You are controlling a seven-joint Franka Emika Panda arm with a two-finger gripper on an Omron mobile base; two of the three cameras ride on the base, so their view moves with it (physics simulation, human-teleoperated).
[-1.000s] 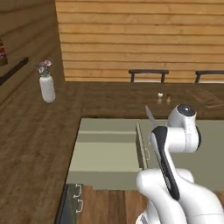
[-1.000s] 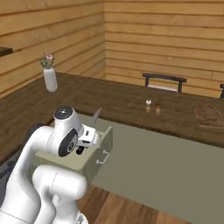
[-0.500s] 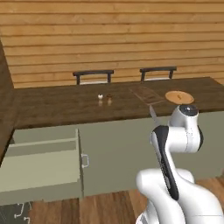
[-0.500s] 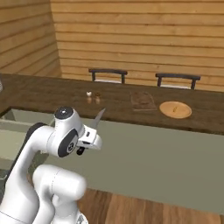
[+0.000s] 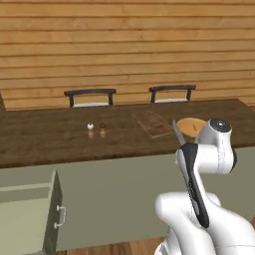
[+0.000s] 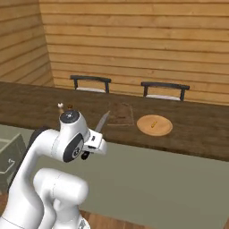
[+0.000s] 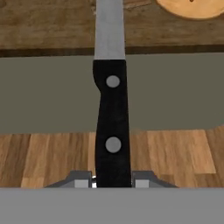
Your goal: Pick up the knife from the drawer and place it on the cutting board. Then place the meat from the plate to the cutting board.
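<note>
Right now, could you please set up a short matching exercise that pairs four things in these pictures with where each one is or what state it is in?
Things:
1. knife
2. drawer
3. plate
4. cutting board

Places or states:
A. standing open, at the lower left of the left base view
B. lying bare on the dark counter, between the two chairs as seen from the base
C. clamped in the gripper, blade pointing at the counter
D. on the counter with a small piece on it

Pairs: 1-C, 2-A, 3-D, 4-B
</note>
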